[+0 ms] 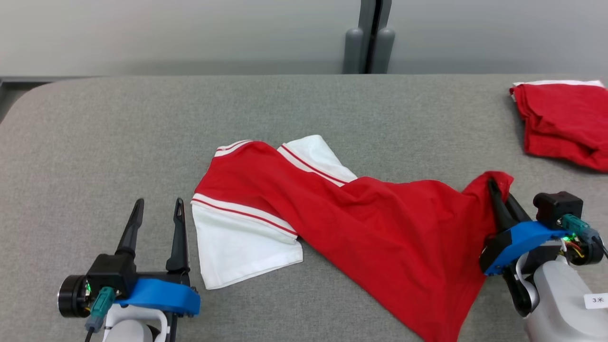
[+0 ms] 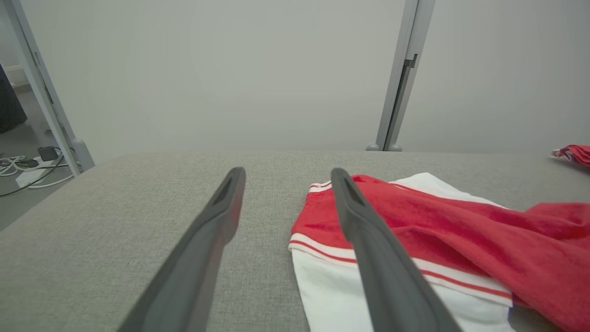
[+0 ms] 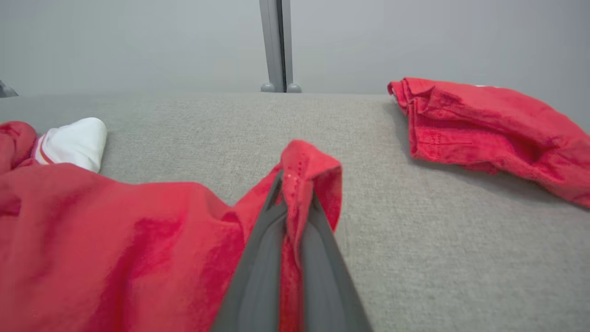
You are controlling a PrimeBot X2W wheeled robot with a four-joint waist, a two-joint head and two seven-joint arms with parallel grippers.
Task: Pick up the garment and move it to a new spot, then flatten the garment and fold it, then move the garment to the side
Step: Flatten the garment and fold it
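left gripper (image 1: 158, 204): near left, above the bare grey table (image 1: 118, 123); its 2 fingers stand spread wide and hold nothing. The inner finger is just beside the nearer white sleeve (image 1: 242, 247); contact cannot be told.
right gripper (image 1: 498, 192): near right; fingers pressed together, pinching a raised red corner of the garment (image 1: 361, 213).
garment, position: centre to right of the table, between the 2 grippers, lying rumpled and not flattened.
garment, long axis: diagonal, from far left to near right. The sleeve end points to the robot's left and the red body runs toward the right arm and the near edge.
sleeves: 2, white with red stripes; the second one (image 1: 318, 156) lies farther back, partly under the red cloth.
left wrist view: left gripper (image 2: 286, 177) open over the table, garment (image 2: 461, 230) beside and behind its right-hand finger; cables on a floor (image 2: 23, 168) past the table's edge.
right wrist view: right gripper (image 3: 295, 189) with a red fold of the garment (image 3: 92, 230) standing up between the fingertips.
folded red cloth (image 1: 565, 123): far right corner, well apart from the garment; its creases read best from the right wrist (image 3: 484, 120).
post (image 1: 369, 42): behind the table, against a pale wall.
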